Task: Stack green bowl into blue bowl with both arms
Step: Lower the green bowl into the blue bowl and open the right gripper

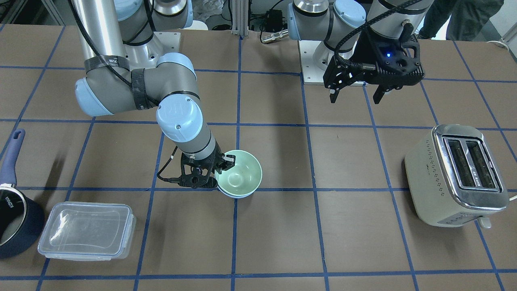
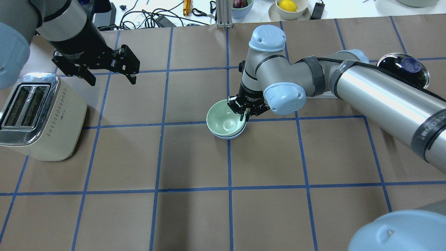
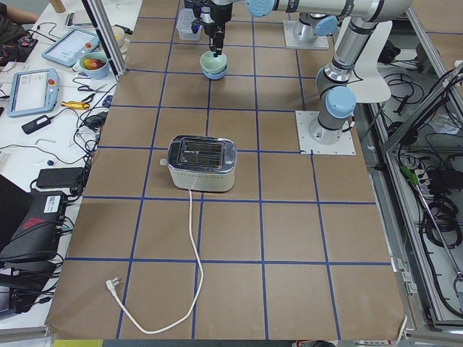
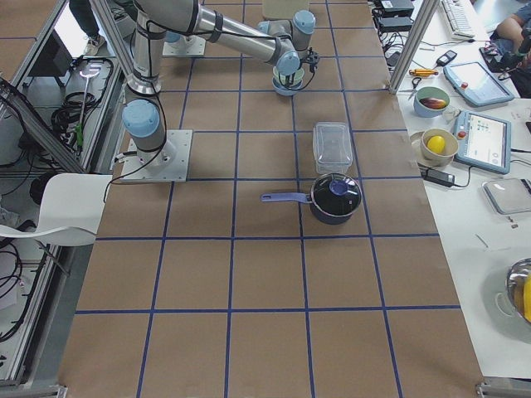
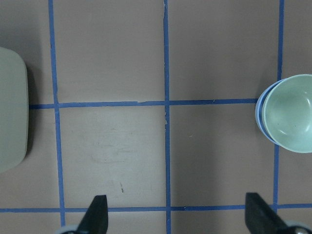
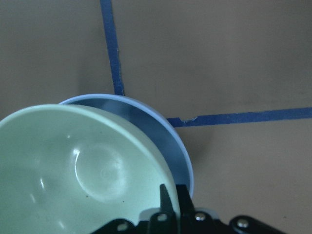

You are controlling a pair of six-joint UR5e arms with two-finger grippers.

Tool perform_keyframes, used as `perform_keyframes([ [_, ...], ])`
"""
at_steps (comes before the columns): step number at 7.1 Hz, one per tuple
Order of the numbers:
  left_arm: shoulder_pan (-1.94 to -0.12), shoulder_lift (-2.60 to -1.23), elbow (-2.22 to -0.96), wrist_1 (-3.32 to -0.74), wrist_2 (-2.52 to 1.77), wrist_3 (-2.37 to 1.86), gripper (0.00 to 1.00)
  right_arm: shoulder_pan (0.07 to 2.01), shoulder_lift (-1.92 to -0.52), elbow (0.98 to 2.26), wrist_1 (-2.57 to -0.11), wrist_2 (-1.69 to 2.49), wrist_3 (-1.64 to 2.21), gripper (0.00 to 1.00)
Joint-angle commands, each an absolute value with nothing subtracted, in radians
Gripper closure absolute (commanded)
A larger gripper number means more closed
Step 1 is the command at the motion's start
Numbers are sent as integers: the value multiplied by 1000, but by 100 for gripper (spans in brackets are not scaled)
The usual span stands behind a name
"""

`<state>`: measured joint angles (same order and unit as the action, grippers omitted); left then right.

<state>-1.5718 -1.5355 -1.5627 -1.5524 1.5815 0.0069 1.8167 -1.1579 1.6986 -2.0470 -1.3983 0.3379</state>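
Observation:
The green bowl [image 1: 240, 176] sits inside the blue bowl [image 1: 236, 195] near the table's middle, slightly tilted, with the blue rim showing under it. My right gripper [image 1: 227, 161] is shut on the green bowl's rim on the right arm's side. The right wrist view shows the green bowl [image 6: 83, 170] nested in the blue bowl [image 6: 163, 134], with the gripper [image 6: 170, 197] pinching the green rim. My left gripper [image 1: 355, 98] is open and empty, raised above the table well apart from the bowls. In the left wrist view the bowls [image 5: 290, 114] lie at the right edge.
A cream toaster [image 1: 456, 173] stands under and beside the left arm. A clear plastic lidded container [image 1: 87, 230] and a dark navy saucepan [image 1: 16, 218] stand on the right arm's side. Blue tape lines grid the brown table [image 1: 282, 242].

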Motion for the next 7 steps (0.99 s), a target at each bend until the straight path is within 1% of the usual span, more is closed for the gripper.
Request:
perform_keyframes([
  [1, -1572, -1534, -1562, -1552, 1582, 9, 0, 1807, -1166, 1689, -2048, -1401, 315, 0],
  [2, -1572, -1534, -1563, -1552, 1583, 9, 0, 1790, -1187, 1654, -2025, -1402, 302, 0],
  [3, -1574, -1534, -1563, -1552, 1583, 9, 0, 1766, -1228, 1608, -1928, -1426, 298, 0],
  [5, -1575, -1535, -1565, -1552, 1583, 8, 0, 1724, -1342, 1479, -1647, -1503, 209, 0],
  [6, -1575, -1536, -1565, -1552, 1582, 6, 0, 1698, -1380, 1450, -1610, -1503, 139, 0],
  [7, -1575, -1536, -1565, -1552, 1582, 6, 0, 1660, -1423, 1454, -1594, -1505, 29, 0],
])
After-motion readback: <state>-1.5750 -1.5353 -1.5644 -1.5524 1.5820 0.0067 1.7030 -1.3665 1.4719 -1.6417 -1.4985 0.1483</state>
